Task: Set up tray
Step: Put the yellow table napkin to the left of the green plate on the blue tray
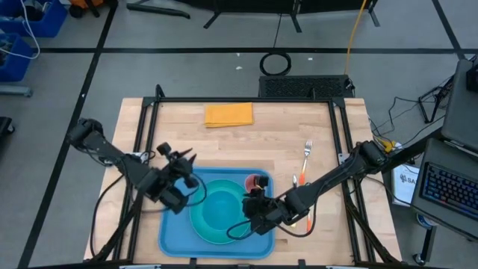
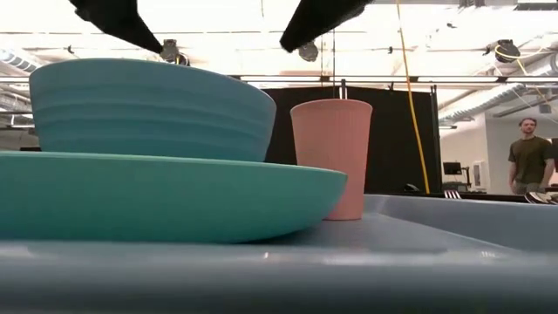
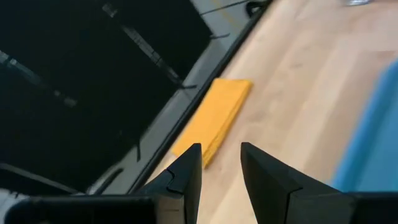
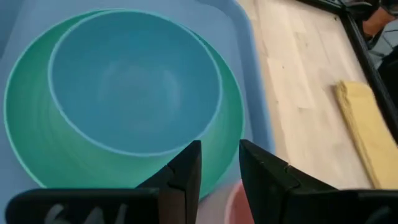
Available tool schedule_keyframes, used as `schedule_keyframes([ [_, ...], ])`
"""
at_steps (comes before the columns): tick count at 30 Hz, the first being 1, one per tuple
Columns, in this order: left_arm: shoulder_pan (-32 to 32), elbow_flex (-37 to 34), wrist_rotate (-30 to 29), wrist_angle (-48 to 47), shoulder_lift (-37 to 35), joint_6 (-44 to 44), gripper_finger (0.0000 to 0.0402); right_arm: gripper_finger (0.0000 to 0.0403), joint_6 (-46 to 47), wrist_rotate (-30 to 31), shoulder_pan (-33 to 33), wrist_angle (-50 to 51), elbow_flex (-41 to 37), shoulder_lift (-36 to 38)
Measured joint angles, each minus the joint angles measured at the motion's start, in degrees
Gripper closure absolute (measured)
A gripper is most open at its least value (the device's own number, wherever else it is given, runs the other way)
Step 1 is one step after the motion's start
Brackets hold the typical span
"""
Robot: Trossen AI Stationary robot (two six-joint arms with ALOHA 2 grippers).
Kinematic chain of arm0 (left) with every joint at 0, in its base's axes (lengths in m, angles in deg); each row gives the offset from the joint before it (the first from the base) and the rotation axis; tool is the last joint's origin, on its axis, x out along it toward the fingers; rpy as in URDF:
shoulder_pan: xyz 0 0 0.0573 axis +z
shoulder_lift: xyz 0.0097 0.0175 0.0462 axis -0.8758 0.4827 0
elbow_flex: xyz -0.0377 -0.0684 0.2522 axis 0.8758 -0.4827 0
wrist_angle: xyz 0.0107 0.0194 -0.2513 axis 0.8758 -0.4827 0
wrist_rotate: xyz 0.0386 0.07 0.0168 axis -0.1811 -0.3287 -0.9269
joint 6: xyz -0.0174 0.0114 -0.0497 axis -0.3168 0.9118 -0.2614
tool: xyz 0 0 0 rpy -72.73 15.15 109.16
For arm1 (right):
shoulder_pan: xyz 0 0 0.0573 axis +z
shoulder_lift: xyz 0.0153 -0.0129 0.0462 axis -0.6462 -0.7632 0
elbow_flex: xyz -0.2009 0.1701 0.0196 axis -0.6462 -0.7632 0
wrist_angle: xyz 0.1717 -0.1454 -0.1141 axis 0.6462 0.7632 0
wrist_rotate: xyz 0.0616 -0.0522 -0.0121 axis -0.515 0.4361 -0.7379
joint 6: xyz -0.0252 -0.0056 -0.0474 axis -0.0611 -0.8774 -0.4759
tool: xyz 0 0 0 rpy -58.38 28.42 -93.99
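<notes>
While the tray (image 1: pixel 173 237) sits at the tabletop's near edge carrying plate (image 1: pixel 200 222), bowl (image 1: pixel 221 205) and cup (image 1: pixel 256 182), both jaws hover above, slightly parted and empty. Reaching for the fork (image 1: pixel 305 158) on the right, the right gripper (image 1: pixel 252 210) could clip the cup and topple it.

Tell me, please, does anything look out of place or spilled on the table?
Nothing is spilled or damaged. The cup stands upright on the tray beside the plate and bowl. The napkin and fork lie off the tray.
</notes>
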Motion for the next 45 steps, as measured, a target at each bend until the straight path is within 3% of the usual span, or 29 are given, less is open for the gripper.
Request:
schedule_keyframes([
  [9, 12.03, 0.0, 6.21, 6.11, -9.23, 13.49, 0.0284, 0.0303, -0.33, 1.57, 0.02, -4.63, -4.24, 0.88],
  [16, 24.21, 0.0, 26.58, 29.02, -15.22, 39.74, 0.0284, 0.0303, -0.86, 1.53, 0.02, -6.07, -4.3, 0.88],
  [20, 33.72, 0.04, 40.5, 35.14, -16.57, 47.29, 0.0284, 0.0303, -0.72, 1.51, 0.59, -6.22, -4.3, 0.88],
  [32, 65.78, 0.09, 71.38, 43.84, -12.47, 48.98, 0.0284, 0.0303, -0.21, 1.33, 1.26, -6.16, -4.3, 0.88],
  [34, 69.39, 0.08, 76.72, 44.46, -10.35, 49.02, 0.0284, 0.0303, 0.15, 1.31, 1.5, -6.15, -4.3, 0.88],
  [45, 82.94, 0.02, 92.89, 52.33, 5.33, 49.15, 0.0284, 0.0303, 1.12, 1.55, 2.32, -6.15, -4.3, 0.86],
])
